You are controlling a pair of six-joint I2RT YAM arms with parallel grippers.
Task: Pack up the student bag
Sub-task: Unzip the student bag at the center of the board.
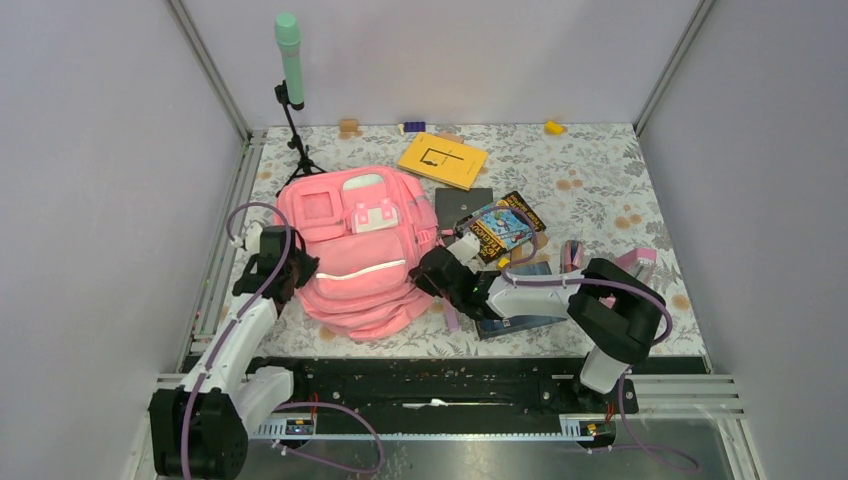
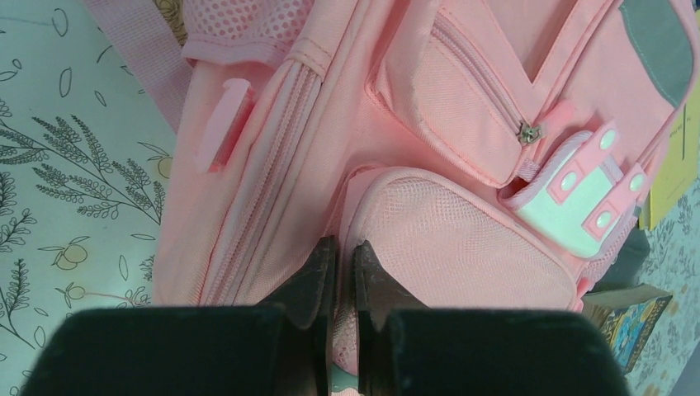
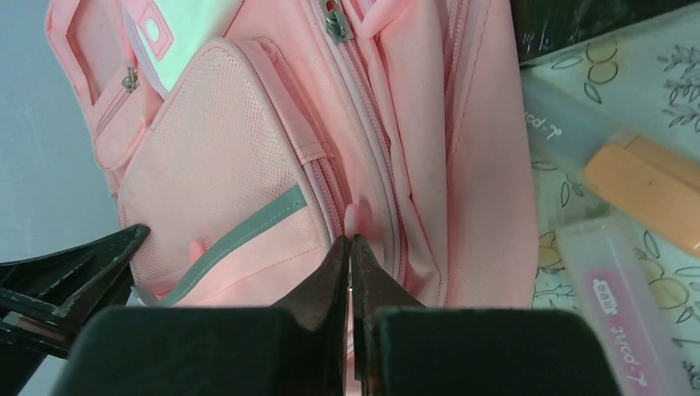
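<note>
Student bag (image 1: 350, 255): lies flat, table centre-left.
Left gripper (image 2: 340, 246): near-closed, pinching fabric at bag's 9 o'clock edge.
Right gripper (image 3: 348, 241): closed on zip pull (image 3: 357, 219), 3 o'clock edge.
Risk: small pull slips free; weak left pinch lets bag drag.

student bag (image 2: 429, 124) cropped by wrist views; flat item (image 1: 522, 322) partly under right arm (image 1: 535, 290); far-edge bits (image 1: 349, 127) unidentifiable.

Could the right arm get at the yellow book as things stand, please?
Probably not yet: the right tool is shut on the student bag. Once freed, likely yes, since the yellow book lies uncovered.
</note>
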